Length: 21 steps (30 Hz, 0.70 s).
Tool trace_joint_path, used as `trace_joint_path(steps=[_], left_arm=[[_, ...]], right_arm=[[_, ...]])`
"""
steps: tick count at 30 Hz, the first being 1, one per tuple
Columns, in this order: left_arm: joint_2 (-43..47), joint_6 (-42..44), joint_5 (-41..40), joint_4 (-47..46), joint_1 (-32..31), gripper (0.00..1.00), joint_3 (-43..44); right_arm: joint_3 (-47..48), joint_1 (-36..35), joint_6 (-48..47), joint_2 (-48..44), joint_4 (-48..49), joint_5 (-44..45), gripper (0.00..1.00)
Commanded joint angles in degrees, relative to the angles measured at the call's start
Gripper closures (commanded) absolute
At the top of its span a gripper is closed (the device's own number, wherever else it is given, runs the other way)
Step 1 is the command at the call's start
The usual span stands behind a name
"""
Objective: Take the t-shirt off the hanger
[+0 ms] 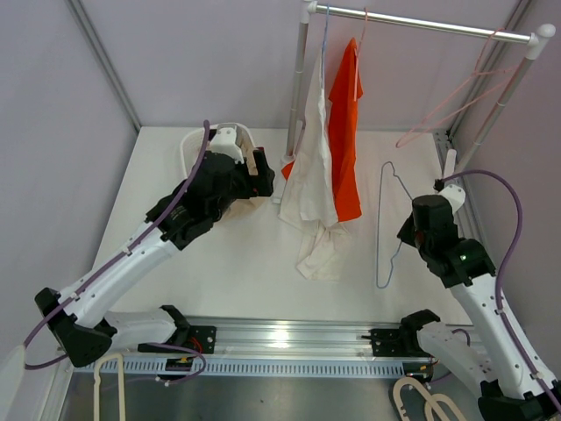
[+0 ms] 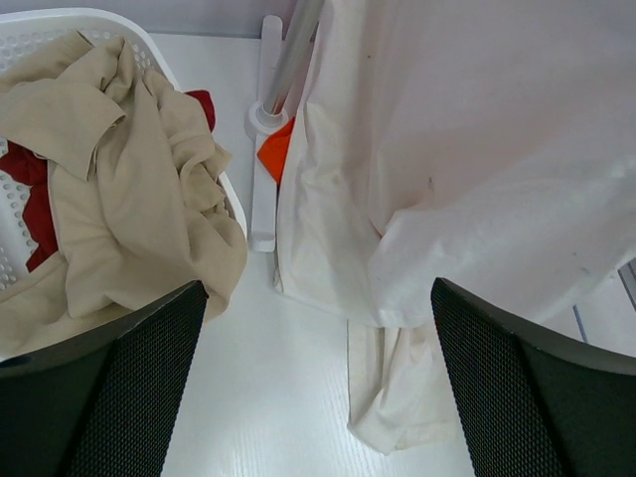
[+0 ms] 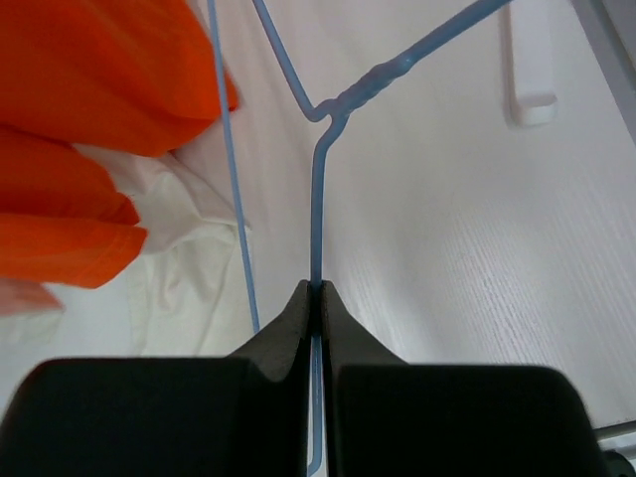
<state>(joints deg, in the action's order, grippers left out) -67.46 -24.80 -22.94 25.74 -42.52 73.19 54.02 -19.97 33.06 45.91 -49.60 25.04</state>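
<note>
A white t-shirt [image 1: 316,175] hangs on a hanger from the rack rail [image 1: 421,24], its hem crumpled on the table. An orange t-shirt [image 1: 346,132] hangs right behind it. A bare blue wire hanger [image 1: 379,254] is held above the table to their right, and my right gripper [image 1: 403,239] is shut on its wire. In the right wrist view the blue hanger [image 3: 316,209] runs straight out from between the closed right gripper [image 3: 318,290]. My left gripper [image 2: 318,288] is open and holds nothing, just left of the white t-shirt [image 2: 467,149].
A white basket [image 1: 188,145] at the back left holds a beige shirt [image 2: 129,199] and red cloth. An empty pink hanger [image 1: 456,105] hangs at the rail's right end. The rack's left post and foot [image 2: 263,129] stand between the basket and the shirts.
</note>
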Motion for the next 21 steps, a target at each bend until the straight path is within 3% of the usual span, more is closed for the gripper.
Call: trace_joint_path(steps=[1,5,10,16,21], left_arm=[[2.68,1.86,-2.11,1.33,-1.77,0.01,2.66],[3.91,2.38,-2.64,1.60,-3.35,0.01,3.27],[3.92,2.82,-3.78,2.21,-4.58,0.00,3.80],[3.56,2.91,-4.31,3.00,-4.94,0.01,3.98],[3.39,2.74,-4.22,3.00,-5.03,0.00,3.89]], right_arm=[[5.83,-2.35,0.35,-1.00,-1.81,-2.35,1.00],[9.61,-8.49,-0.27,3.30,-3.13,2.72,1.00],[13.64,-18.68,0.25,10.07,-3.04,15.64,1.00],[20.94,-19.85,-4.40,17.52,0.47,17.94,1.00],[34.99,-19.76,-11.68,26.85,1.35,22.50,1.00]])
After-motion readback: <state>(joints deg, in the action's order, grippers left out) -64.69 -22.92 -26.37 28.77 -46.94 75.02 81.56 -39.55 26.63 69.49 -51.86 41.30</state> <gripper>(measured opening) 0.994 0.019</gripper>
